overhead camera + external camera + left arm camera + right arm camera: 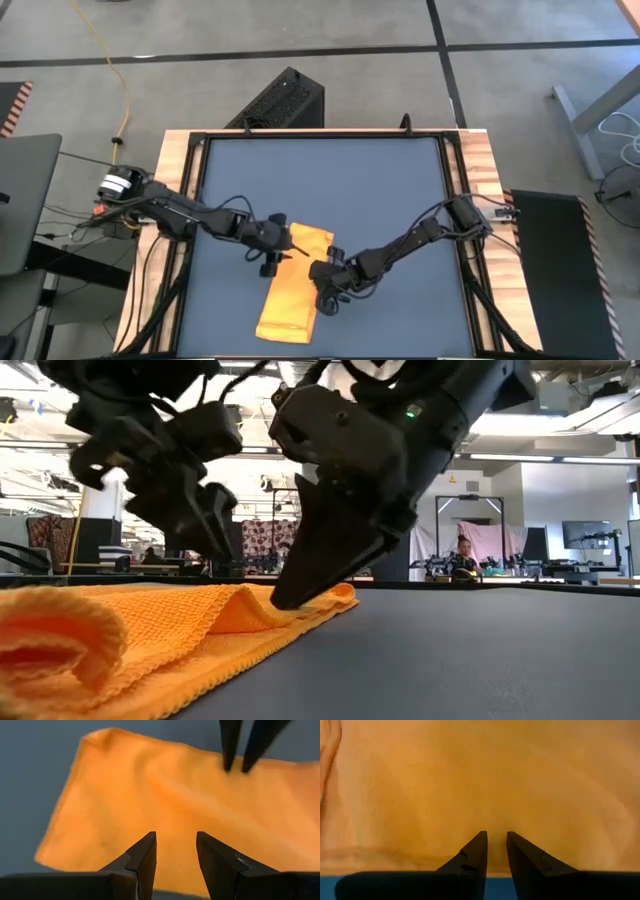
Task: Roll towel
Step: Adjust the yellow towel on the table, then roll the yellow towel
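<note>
Towel (pixel 292 290) first: we see the yellow-orange cloth lying as a narrow strip on the dark grey table mat (pixel 380 190), running from near the table's middle toward the front edge, a little to the left of centre. In the low view the towel (pixel 150 640) rests flat on the mat, with its near end curled over into a soft fold at the picture's left and its far end bunched into a low ridge.

We find the left gripper (pixel 272 262) over the strip's left edge, near its far end. Its wrist camera shows the two dark fingers (pixel 142 857) standing a little apart with a clear gap between them, above the cloth (pixel 150 800), and nothing sits between them. Whether the tips touch the fabric we cannot tell.

We find the right gripper (pixel 322 285) at the strip's right edge, just beside the left one. From its wrist camera the fingers (pixel 475 850) show only a narrow gap, and the towel (pixel 480 780) fills nearly the whole view behind them. In the low view its dark tip (pixel 300 592) comes down onto the towel's far ridge and meets the cloth there. Whether any fabric is pinched between the fingers we cannot tell.

Both arms reach in from the table's two sides, and cables trail along them. Beyond the table, the low view shows a workshop room with a person seated far off at the right.
</note>
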`<action>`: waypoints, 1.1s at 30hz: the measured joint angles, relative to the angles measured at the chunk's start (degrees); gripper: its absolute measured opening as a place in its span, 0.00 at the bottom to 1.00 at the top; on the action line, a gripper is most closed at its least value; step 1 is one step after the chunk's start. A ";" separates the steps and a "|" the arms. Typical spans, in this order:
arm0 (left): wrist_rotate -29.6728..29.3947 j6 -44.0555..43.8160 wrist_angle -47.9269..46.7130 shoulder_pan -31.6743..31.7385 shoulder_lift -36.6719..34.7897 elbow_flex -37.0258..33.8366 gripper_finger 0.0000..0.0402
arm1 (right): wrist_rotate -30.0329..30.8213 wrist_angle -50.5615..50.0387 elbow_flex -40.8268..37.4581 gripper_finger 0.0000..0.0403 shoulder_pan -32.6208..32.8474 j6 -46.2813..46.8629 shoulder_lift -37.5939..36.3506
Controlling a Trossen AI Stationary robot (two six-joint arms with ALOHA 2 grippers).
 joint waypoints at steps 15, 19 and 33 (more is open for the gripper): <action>-2.23 -6.96 -6.67 3.90 6.79 0.34 0.32 | -1.24 -4.75 -0.15 0.25 -6.25 -10.07 -0.11; -8.29 -9.67 -8.93 4.20 5.37 0.18 0.32 | 0.60 -5.07 -0.13 0.25 -8.93 -15.53 -0.11; -13.38 -12.42 -16.10 4.58 -12.46 0.09 0.32 | -1.07 -8.20 1.53 0.25 -15.27 -30.06 -7.54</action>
